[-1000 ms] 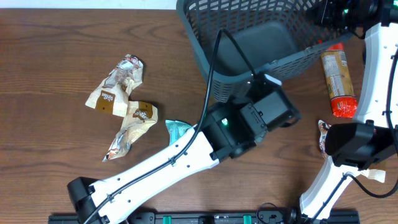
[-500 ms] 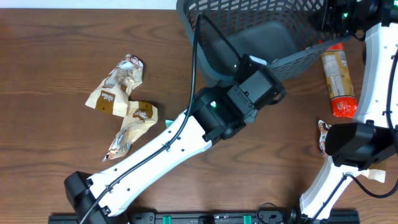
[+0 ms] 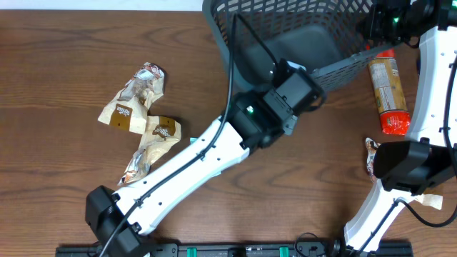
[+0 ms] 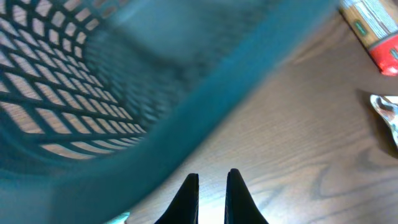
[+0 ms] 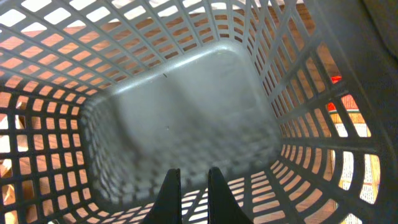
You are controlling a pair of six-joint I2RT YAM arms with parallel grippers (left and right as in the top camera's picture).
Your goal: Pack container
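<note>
The wooden surface [image 3: 57, 86] held the container [image 3: 350, 36]; left claw [image 4: 212, 196], narrow and empty, hung beside its rim, right claw [image 5: 193, 190] likewise, facing its floor.

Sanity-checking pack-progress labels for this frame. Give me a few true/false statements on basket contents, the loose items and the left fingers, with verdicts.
1. The basket has nothing lying on its floor. True.
2. The orange tube lies inside the basket. False: it lies outside the basket, on the table.
3. Two crumpled brown packets lie on the table, apart from the basket. True.
4. The left fingers hold a snack packet. False: they are closed together with nothing between them, just outside the basket's rim.
</note>
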